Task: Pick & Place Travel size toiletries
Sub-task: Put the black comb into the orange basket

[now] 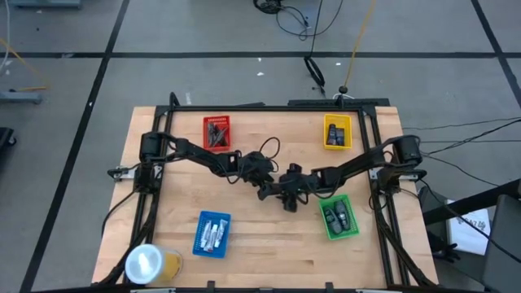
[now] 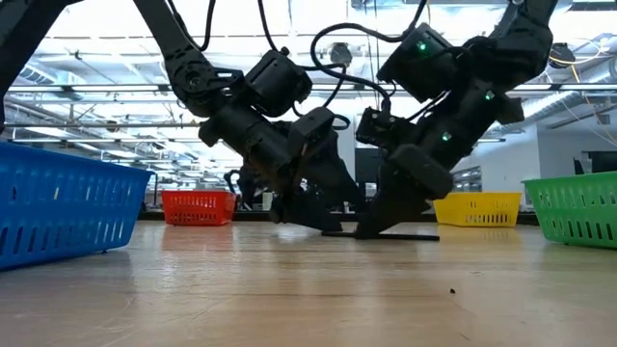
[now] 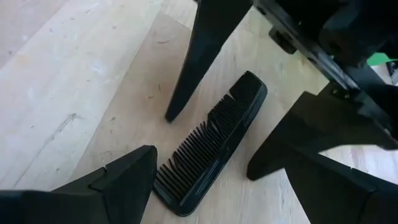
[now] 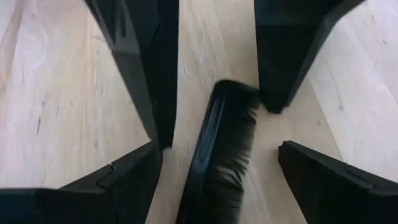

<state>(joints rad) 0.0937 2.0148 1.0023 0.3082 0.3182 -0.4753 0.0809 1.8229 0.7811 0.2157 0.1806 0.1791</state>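
A black comb (image 3: 211, 149) lies flat on the wooden table (image 1: 269, 244), near its middle. My left gripper (image 3: 217, 155) is open and slants down over it, one finger on each side of the comb's near half. My right gripper (image 4: 217, 149) is open too. It comes from the opposite side, its fingers (image 3: 186, 81) standing on either side of the comb's other half. In the high view both grippers (image 1: 275, 192) meet and hide the comb. The low view shows it as a thin dark strip (image 2: 390, 234) under the fingertips.
A red tray (image 1: 216, 132) and a yellow tray (image 1: 337, 131) stand at the far side. A green tray (image 1: 339, 217) and a blue tray (image 1: 212, 234), both holding small items, stand nearer. A yellowish roll (image 1: 151, 264) stands at the near left corner.
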